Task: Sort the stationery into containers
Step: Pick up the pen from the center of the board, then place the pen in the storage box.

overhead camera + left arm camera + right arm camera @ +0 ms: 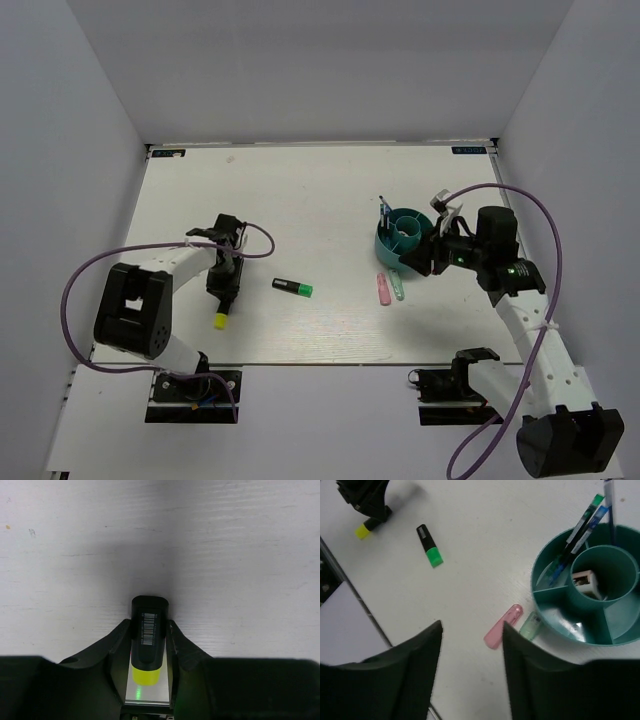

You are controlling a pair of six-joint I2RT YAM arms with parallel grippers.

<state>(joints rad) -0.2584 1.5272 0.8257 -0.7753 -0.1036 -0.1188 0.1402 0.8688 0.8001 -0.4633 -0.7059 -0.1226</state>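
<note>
Sorting under way: the left end effector (222,287) has its two fingers pressed against the flanks of the yellow-capped highlighter (148,636), gripping the black barrel with the yellow cap pointing back towards the arm's base. It is low over the left side of the worktop (300,195); whether the highlighter is off the surface cannot be told. Across the worktop, the right end effector (470,672) hangs partly open and empty just beside the teal organiser (570,634). The organiser holds blue pens (580,527) standing in an outer compartment and an eraser (584,580) in the central tube. A pink marker (503,626) and a pale green marker (531,625) lie on the worktop at the organiser's foot, and a green-capped highlighter (293,288) lies between the two arms.

The step in hand looks like the pick-up of the yellow-capped highlighter. The next move calls for a lift and a long carry right to the organiser, well apart from it, then a release over a free compartment.
</note>
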